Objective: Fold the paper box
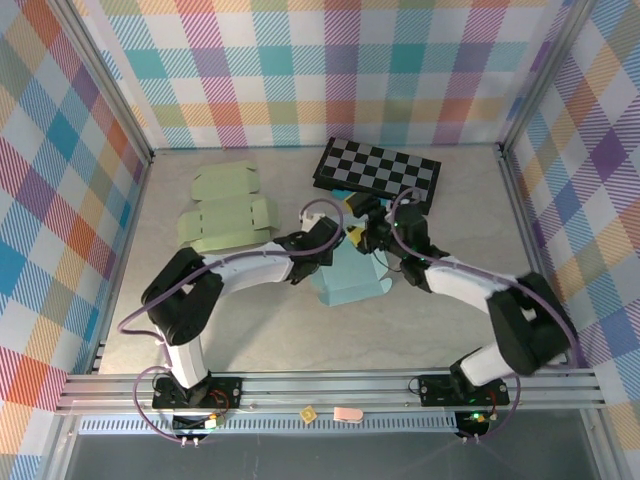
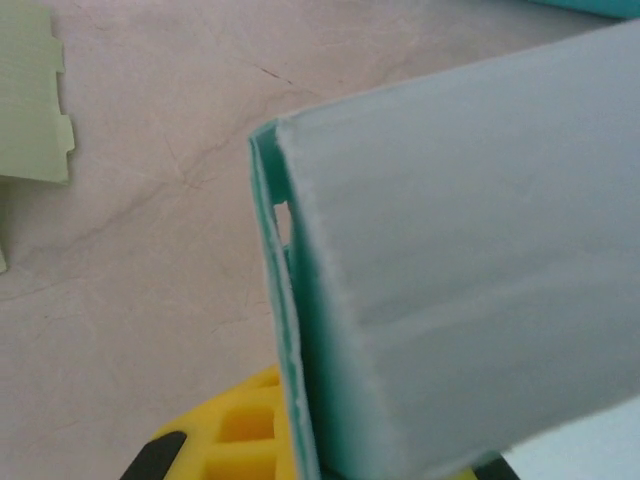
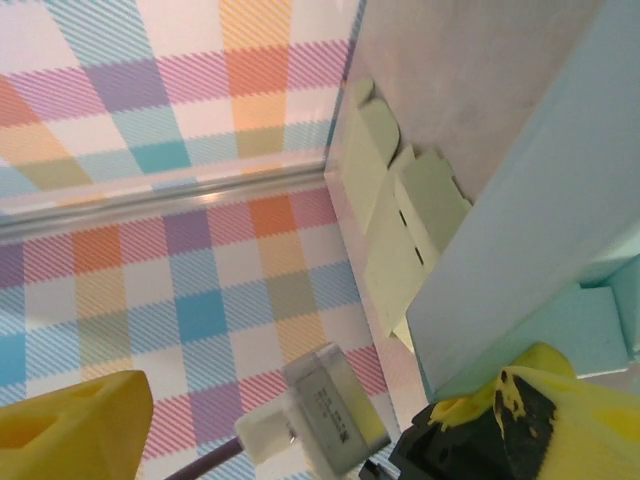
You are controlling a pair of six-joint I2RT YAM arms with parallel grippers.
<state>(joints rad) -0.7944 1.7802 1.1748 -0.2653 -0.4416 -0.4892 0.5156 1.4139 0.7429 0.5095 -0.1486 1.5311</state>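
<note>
Teamwork at the teal paper box [image 1: 350, 282], sitting mid-surface [image 1: 260, 340] near the green flat blanks [image 1: 225, 210]. The left end effector [image 2: 330, 450] is clenched on the box's upright wall; the right end effector [image 3: 300, 415] stands released beside a panel. Best play, I'd say: a steady left clamp while the right presses squarely along the crease, so nothing buckles.

Left claw [image 2: 330, 455] pinches teal paper box [image 2: 450, 250] wall.

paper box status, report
left gripper shut on paper box wall; right gripper open beside it; box partly folded; green cutouts lie apart, not in the way
</note>
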